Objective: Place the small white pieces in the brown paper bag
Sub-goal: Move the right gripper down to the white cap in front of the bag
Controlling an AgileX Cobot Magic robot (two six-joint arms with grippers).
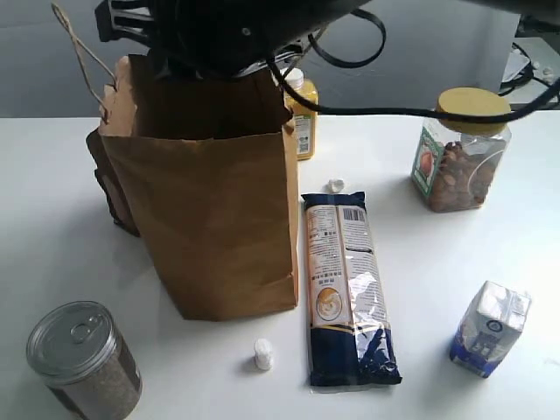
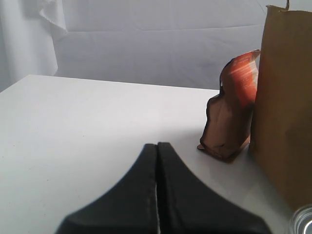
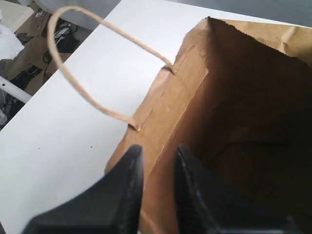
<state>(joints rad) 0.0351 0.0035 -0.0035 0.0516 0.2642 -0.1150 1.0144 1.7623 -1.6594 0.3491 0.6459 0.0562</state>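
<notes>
The brown paper bag (image 1: 206,201) stands upright left of centre with its mouth open and its cord handle up. My right arm (image 1: 227,31) hangs over the bag's mouth. In the right wrist view my right gripper (image 3: 157,155) is open just above the bag's rim (image 3: 195,73), one finger outside the wall and one over the inside, with the wall seen between them. One small white piece (image 1: 262,354) lies on the table in front of the bag and another (image 1: 335,185) to its right. A third is hidden. My left gripper (image 2: 157,148) is shut and empty, well above the table, left of the bag (image 2: 287,107).
A dark pouch (image 1: 109,188) leans against the bag's left side (image 2: 231,117). A tin can (image 1: 83,359) stands front left. A long noodle packet (image 1: 347,289) lies right of the bag. A blue-and-white carton (image 1: 490,328), a yellow-lidded jar (image 1: 459,149) and a yellow bottle (image 1: 302,114) stand to the right.
</notes>
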